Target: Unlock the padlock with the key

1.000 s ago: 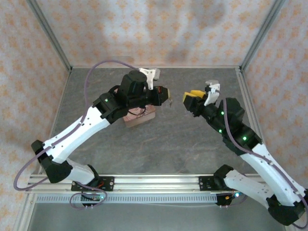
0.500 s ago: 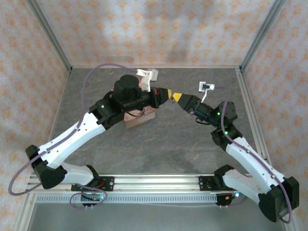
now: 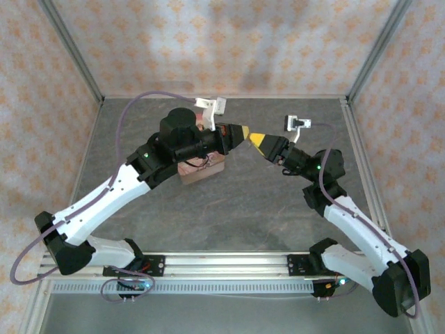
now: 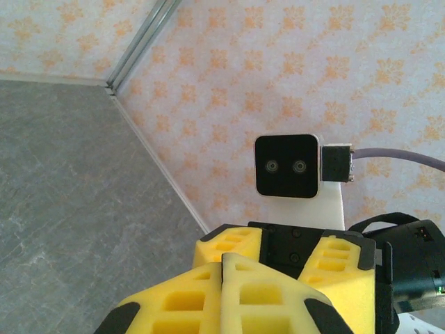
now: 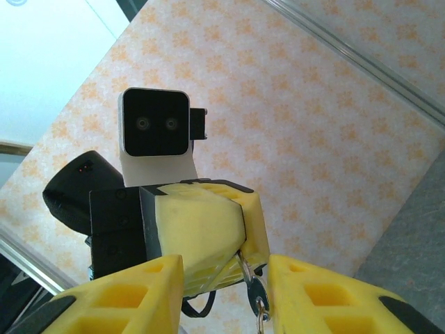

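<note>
Two pincers, tip to tip. Left gripper (image 4: 222,275): clenched, yellow fingers (image 4: 174,299) pressed flat together, apparently pinching the top of the padlock (image 5: 256,289). Right gripper (image 5: 222,278): released, jaws apart, straddling the left tips with nothing yet between its pads. Both raised off the grey table (image 3: 229,209), near the pink box (image 3: 201,172) lying below the left arm.

Could knock the padlock askew, or out of the clench, by closing off-centre on so small a target. Could equally nip the yellow foam instead of metal, or twist the piece by pulling before seating properly.

Looks tiny, dark and silver, narrower than a fingertip; dangles below the left tips with a small ring at its lower end. Cannot single out the key from it.
</note>
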